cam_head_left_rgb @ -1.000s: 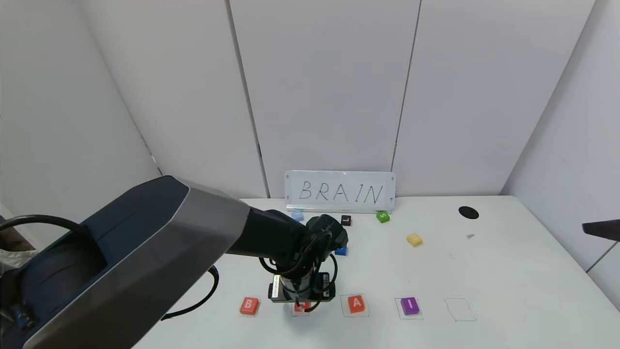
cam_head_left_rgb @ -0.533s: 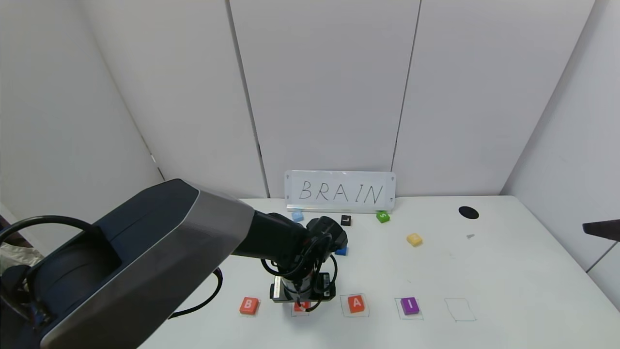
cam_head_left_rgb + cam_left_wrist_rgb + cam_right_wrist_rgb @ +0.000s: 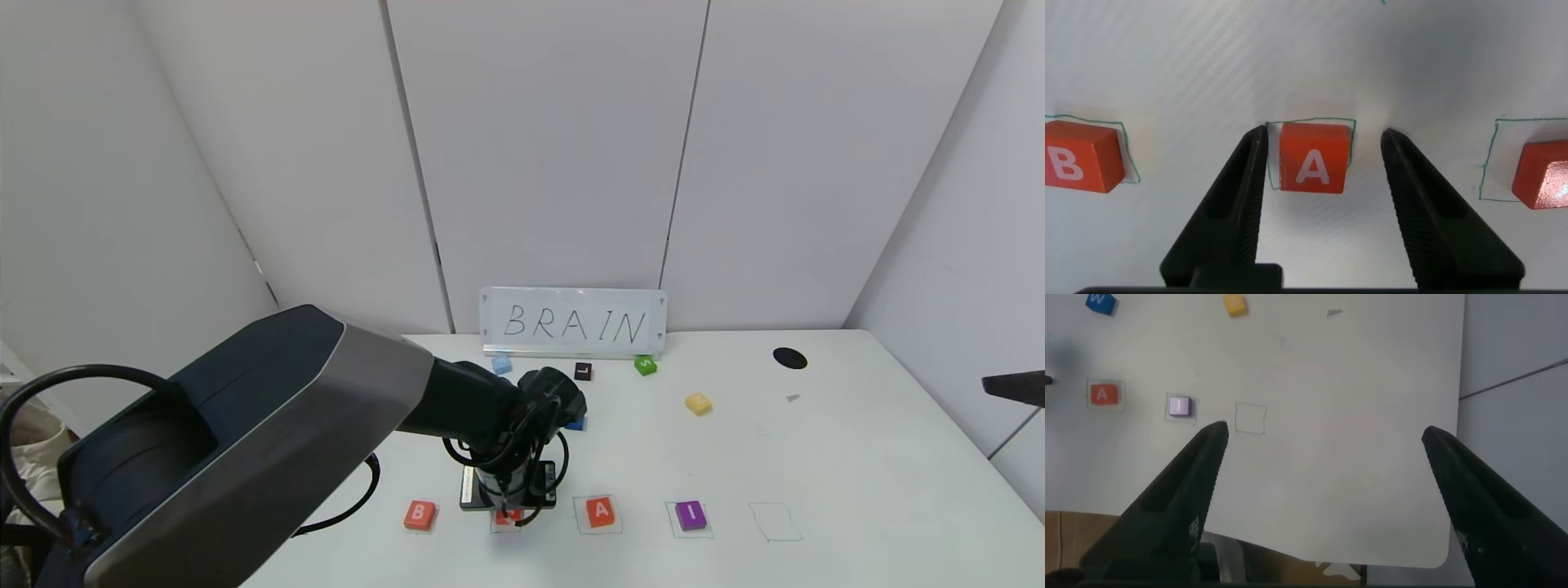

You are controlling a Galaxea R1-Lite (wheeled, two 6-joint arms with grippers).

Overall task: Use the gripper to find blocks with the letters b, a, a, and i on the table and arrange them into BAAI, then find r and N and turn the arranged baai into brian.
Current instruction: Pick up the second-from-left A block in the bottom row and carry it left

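Worktop [image 3: 816, 457] carries a row of pen-drawn squares: B block [image 3: 419, 514], then the A block [image 3: 1313, 158] under the left gripper [image 3: 508, 514], second A block [image 3: 602, 511], I block [image 3: 691, 514], last outline [image 3: 775, 522] empty.

Left gripper's jaws straddle the A block in the second square, partly open, one tip near touching it on one side and a clear gap on the other. Nothing gripped yet.

Right gripper [image 3: 1323, 465] parked off the right edge of the worktop, jaws wide, holding nothing.

Risks:
- A sits off-centre between the jaws; the near jaw likely hits first and skids or twists it.
- Flat block, shallow purchase: probably slips on lift.
- B is close by; a sideways drift could knock it out of its square.
- N block [image 3: 698, 403] sits farther back; R not visible.
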